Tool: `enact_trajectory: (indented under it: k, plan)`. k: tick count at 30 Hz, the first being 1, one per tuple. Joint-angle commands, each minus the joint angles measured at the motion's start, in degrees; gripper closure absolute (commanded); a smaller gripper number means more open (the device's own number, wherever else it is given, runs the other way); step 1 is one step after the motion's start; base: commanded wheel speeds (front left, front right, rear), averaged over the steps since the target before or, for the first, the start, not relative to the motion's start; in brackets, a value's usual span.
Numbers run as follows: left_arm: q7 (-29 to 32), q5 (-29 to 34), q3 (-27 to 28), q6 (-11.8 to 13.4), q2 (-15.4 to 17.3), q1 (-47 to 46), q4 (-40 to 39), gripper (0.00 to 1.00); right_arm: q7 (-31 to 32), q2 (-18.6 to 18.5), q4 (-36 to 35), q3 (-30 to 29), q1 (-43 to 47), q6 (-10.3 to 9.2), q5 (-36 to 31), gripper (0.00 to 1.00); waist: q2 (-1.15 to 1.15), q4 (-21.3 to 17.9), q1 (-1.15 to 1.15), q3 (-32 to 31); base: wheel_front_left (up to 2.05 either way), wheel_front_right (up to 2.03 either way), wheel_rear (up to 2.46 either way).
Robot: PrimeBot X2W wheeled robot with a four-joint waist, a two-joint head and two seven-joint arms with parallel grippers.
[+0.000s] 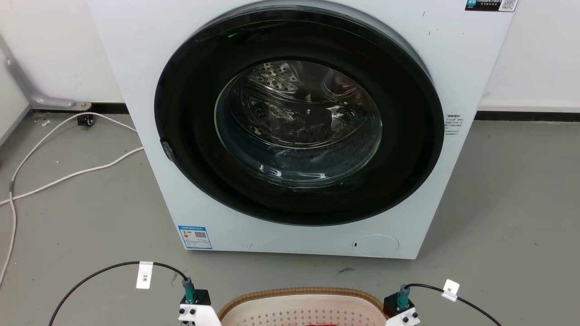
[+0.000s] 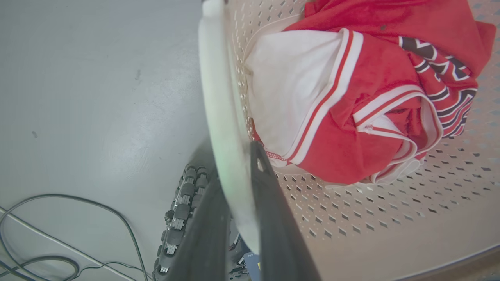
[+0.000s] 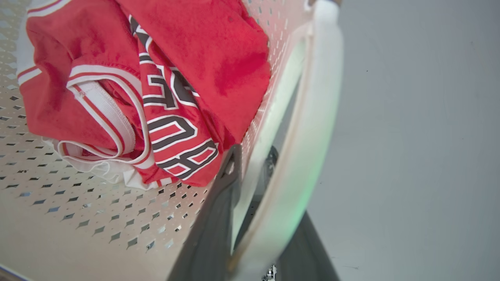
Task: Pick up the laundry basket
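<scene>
The laundry basket [image 1: 299, 290] was low down, right in front of the washer [image 1: 290, 127]. It was close to the robot and between its 2 arms. A red and white shirt [image 2: 351, 97] lay bunched up inside it, so the basket had a little weight in the middle.

The left hand [image 2: 234, 168] was closed on the left handle [image 2: 216, 89], with 1 finger inside the basket wall and 1 outside. The right hand [image 3: 253, 156] gripped the right handle [image 3: 316, 109] the same way.

I think the robot held both sides so the basket would stay level and the shirt would not slide out. The handles looked thin and smooth, so a slow, even lift with both arms seemed best. I could not tell if the basket was off the floor [image 1: 521, 203] yet.
</scene>
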Motion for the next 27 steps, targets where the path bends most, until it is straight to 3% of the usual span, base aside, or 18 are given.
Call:
enact_trajectory:
  k: [1,27]
  plan:
    - [-0.1,-0.2,-0.4,-0.1,0.2,-1.1,-0.1,1.0,0.0,0.0,-0.5,0.5,-0.6,0.66,-0.2,1.0,0.0,0.0,0.0,0.0,0.0,0.0,0.0]
    - [-0.4,-4.3,-4.5,-0.1,0.5,-1.5,0.2,1.0,0.5,0.0,-0.9,0.5,0.0,0.67,-0.6,1.0,0.0,-0.1,0.0,0.6,0.0,0.0,0.0]
